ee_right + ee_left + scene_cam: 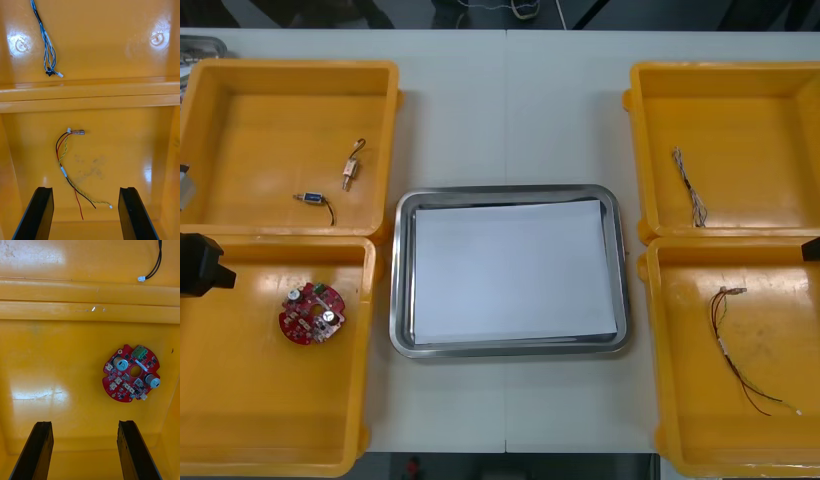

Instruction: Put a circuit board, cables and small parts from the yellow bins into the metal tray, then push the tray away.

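Observation:
A round red circuit board (pixel 312 313) lies in the near left yellow bin (pixel 240 420). My left gripper (pixel 85 452) hangs open above that bin, with the board (pixel 131 373) ahead of its fingertips and closer to one finger. A red and yellow cable (pixel 740 350) lies in the near right yellow bin (pixel 780 440). My right gripper (pixel 85 213) is open over it, and the cable (pixel 67 165) runs out from between the fingers. The metal tray (pixel 402 300), white inside, sits between the bins with nothing in it.
The far left bin (pixel 240 110) holds two small metal parts with short wires. A twisted blue and white cable (pixel 688 185) lies in the far right bin (pixel 760 110). Bare table stretches beyond the tray.

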Action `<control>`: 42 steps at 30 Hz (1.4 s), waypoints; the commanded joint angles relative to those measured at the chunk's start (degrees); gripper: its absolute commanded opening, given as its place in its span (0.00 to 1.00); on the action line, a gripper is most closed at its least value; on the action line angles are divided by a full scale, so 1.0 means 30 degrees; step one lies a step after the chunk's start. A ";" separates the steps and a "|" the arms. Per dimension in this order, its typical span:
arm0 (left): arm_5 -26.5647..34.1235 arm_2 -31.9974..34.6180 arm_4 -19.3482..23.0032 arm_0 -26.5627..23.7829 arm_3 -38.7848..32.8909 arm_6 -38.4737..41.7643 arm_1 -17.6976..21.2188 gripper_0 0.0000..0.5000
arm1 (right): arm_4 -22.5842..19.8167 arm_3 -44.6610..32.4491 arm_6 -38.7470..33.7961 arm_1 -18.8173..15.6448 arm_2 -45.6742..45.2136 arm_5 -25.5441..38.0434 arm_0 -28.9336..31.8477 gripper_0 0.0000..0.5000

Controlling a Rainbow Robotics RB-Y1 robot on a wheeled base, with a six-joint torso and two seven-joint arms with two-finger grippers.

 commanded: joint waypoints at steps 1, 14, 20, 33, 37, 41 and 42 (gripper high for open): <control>0.0221 -0.0182 0.0283 0.0115 -0.0148 0.1268 -0.0050 1.00 | -0.0465 -0.0610 0.0526 -0.0967 -0.0214 0.0063 -0.0091 1.00; -0.1097 -0.0416 0.1133 0.0642 -0.1496 -0.1750 0.1474 1.00 | -0.0348 -0.1430 0.0526 -0.0498 -0.0185 0.0063 0.1462 1.00; -0.3470 -0.1559 0.1279 0.1668 -0.1672 -0.3391 0.2792 1.00 | 0.0297 -0.2397 0.0643 0.0263 -0.0156 0.0063 0.2428 1.00; -0.8832 -0.2643 0.2393 0.3953 -0.2668 -0.6555 0.4696 1.00 | 0.2758 -0.3276 0.0819 0.1875 0.1631 -0.1184 0.4567 1.00; -1.0707 -0.3170 0.2686 0.4568 -0.2697 -0.7522 0.5106 1.00 | 0.3813 -0.3276 0.0936 0.2373 0.2335 -0.2238 0.5124 1.00; -1.1937 -0.3961 0.2627 0.4714 -0.2668 -0.7697 0.5194 1.00 | 0.4662 -0.3276 0.1053 0.2695 0.2950 -0.3059 0.5475 1.00; -1.2289 -0.4283 0.2598 0.4714 -0.2697 -0.7697 0.5194 1.00 | 0.4984 -0.3276 0.1053 0.2724 0.3243 -0.3352 0.5592 1.00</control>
